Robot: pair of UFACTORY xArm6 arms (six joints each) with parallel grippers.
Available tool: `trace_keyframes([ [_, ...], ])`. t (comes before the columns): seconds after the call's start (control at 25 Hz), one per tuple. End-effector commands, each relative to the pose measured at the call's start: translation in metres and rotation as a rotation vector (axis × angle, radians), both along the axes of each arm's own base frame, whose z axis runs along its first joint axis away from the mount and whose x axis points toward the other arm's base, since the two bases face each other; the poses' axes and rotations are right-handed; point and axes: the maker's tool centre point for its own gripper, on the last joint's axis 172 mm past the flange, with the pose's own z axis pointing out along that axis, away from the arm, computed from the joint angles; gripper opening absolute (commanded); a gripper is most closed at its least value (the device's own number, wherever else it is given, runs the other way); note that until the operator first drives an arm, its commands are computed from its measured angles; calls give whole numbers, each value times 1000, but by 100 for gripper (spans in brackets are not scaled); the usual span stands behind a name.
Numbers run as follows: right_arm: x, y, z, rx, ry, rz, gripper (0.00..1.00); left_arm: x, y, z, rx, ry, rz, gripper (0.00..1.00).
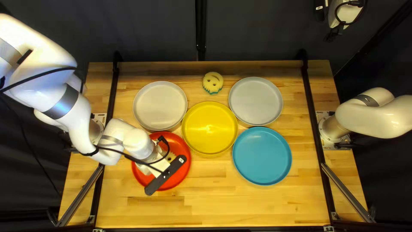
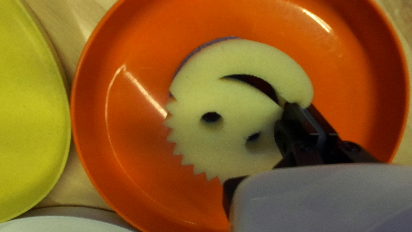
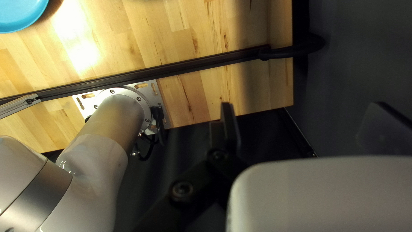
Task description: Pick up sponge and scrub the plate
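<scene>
The left gripper (image 1: 159, 166) pinches a sponge (image 2: 227, 146) (smiley-faced) over the red plate (image 2: 133, 141).

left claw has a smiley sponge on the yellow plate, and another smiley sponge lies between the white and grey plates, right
Wrong plate: the left claw has its smiley sponge on the red plate, as the top left view shows. The other smiley sponge does lie between the white plate and the grey plate.
</scene>
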Motion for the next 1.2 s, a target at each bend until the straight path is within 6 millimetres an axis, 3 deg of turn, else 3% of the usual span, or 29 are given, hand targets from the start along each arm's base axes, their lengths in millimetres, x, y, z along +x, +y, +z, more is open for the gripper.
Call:
trace_keyframes([
  [0.04,0,0,0,0,0,0,100,4,4,4,-8,-6,4,0],
  [0.56,0,0,0,0,0,0,100,-13,-77,16,-26,29,15,0],
  [0.72,0,0,0,0,0,0,100,-15,-93,18,-33,47,75,0],
  [0.88,0,0,0,0,0,0,100,-16,-83,12,-41,64,153,0],
  [1.2,0,0,0,0,0,0,100,-44,-44,5,-76,93,280,0],
])
